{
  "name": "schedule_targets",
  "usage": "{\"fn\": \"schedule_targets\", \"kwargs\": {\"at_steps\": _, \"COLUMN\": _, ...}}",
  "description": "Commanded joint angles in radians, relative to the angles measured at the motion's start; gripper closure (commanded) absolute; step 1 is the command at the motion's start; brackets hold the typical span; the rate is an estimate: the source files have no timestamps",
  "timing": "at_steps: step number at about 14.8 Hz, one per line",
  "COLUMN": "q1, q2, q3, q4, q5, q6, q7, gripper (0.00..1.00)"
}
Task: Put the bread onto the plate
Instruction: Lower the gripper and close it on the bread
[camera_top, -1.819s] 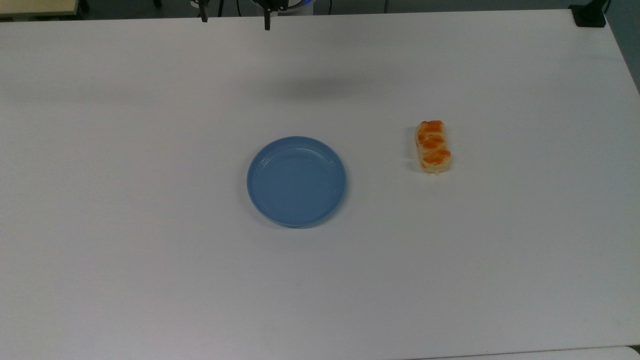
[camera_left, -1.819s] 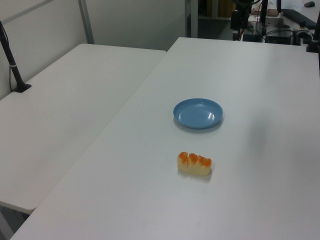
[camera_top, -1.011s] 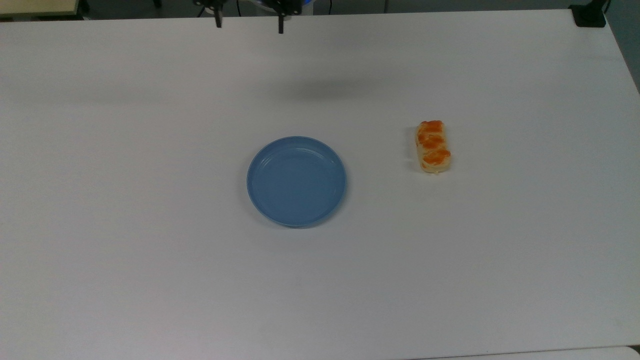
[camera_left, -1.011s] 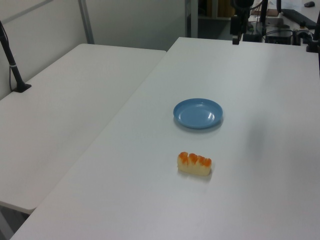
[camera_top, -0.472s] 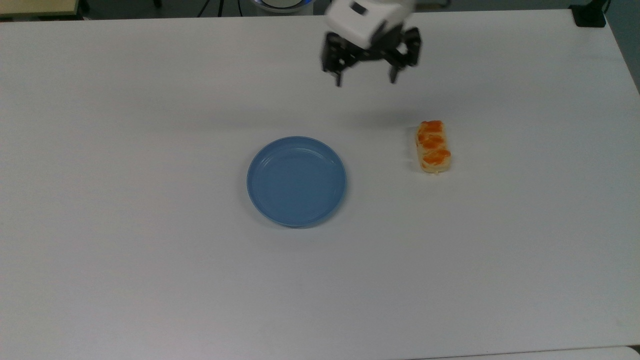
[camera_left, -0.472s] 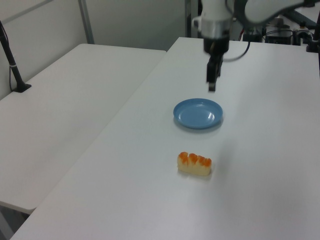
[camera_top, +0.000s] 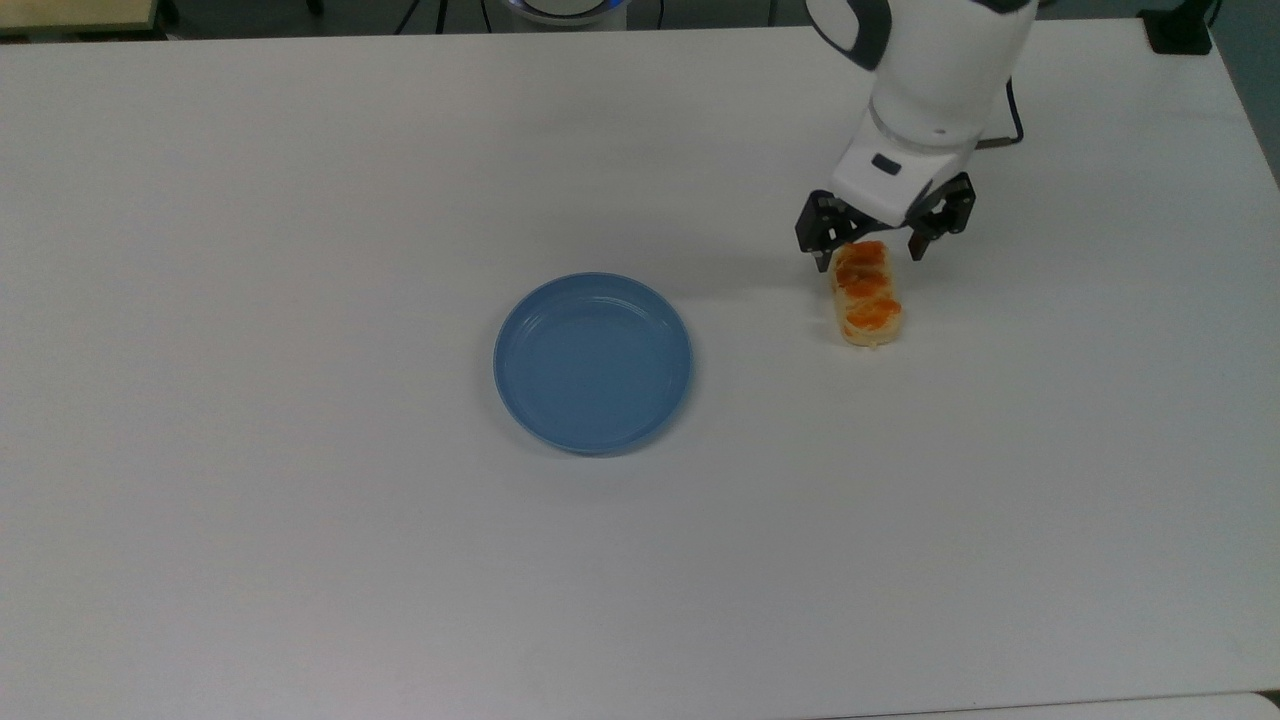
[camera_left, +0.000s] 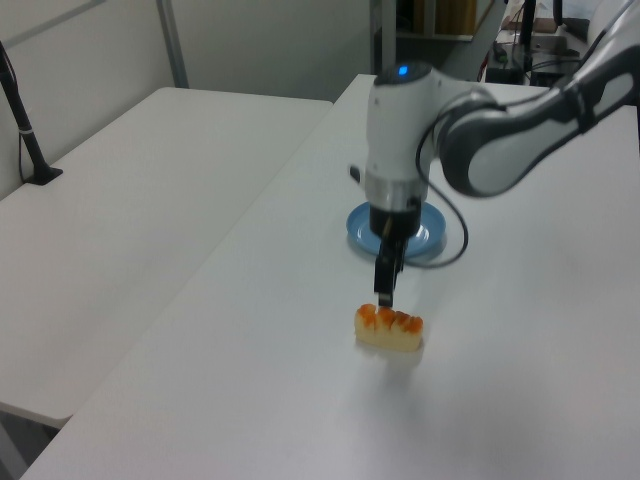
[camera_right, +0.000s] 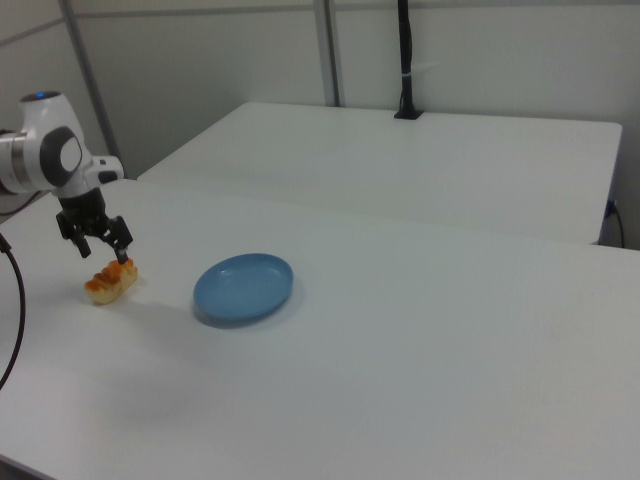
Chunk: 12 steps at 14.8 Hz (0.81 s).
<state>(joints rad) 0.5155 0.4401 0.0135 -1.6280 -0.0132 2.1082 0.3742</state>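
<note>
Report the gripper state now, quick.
Gripper: open, holding nothing, fingers straddling the far end of the bread.

Left view: the arm covers the far and middle part of the plate (camera_left: 432, 226), and the gripper (camera_left: 385, 296) is seen edge-on, one finger masking the other. Top view: the arm's upper links are cut off by the top edge.
</note>
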Motion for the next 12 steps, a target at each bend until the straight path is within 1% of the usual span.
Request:
{"fn": "schedule_targets", "kwargs": {"at_steps": 1, "q1": 0.020, "q2": 0.068, "q3": 0.008, "q4": 0.011, "q5": -0.001, "q6": 0.035, "q7": 0.023, "gripper": 0.00}}
{"fn": "schedule_targets", "kwargs": {"at_steps": 3, "q1": 0.020, "q2": 0.077, "q3": 0.008, "q4": 0.010, "q5": -0.007, "q6": 0.036, "q7": 0.023, "gripper": 0.01}}
{"fn": "schedule_targets", "kwargs": {"at_steps": 4, "q1": 0.020, "q2": 0.083, "q3": 0.009, "q4": 0.010, "q5": -0.010, "q6": 0.036, "q7": 0.023, "gripper": 0.11}}
{"fn": "schedule_targets", "kwargs": {"at_steps": 5, "q1": 0.023, "q2": 0.083, "q3": 0.008, "q4": 0.010, "q5": -0.011, "q6": 0.044, "q7": 0.025, "gripper": 0.32}}
{"fn": "schedule_targets", "kwargs": {"at_steps": 6, "q1": 0.029, "q2": 0.083, "q3": 0.008, "q4": 0.008, "q5": -0.010, "q6": 0.056, "q7": 0.026, "gripper": 0.56}}
{"fn": "schedule_targets", "kwargs": {"at_steps": 7, "q1": 0.031, "q2": 0.083, "q3": 0.008, "q4": 0.008, "q5": -0.010, "q6": 0.059, "q7": 0.031, "gripper": 0.74}}
{"fn": "schedule_targets", "kwargs": {"at_steps": 8, "q1": 0.031, "q2": 0.078, "q3": 0.008, "q4": 0.011, "q5": -0.010, "q6": 0.059, "q7": 0.035, "gripper": 0.84}}
{"fn": "schedule_targets", "kwargs": {"at_steps": 9, "q1": 0.031, "q2": 0.071, "q3": 0.008, "q4": 0.011, "q5": -0.010, "q6": 0.059, "q7": 0.040, "gripper": 0.87}}
{"fn": "schedule_targets", "kwargs": {"at_steps": 12, "q1": 0.020, "q2": 0.043, "q3": 0.008, "q4": 0.013, "q5": -0.011, "q6": 0.050, "q7": 0.034, "gripper": 0.88}}
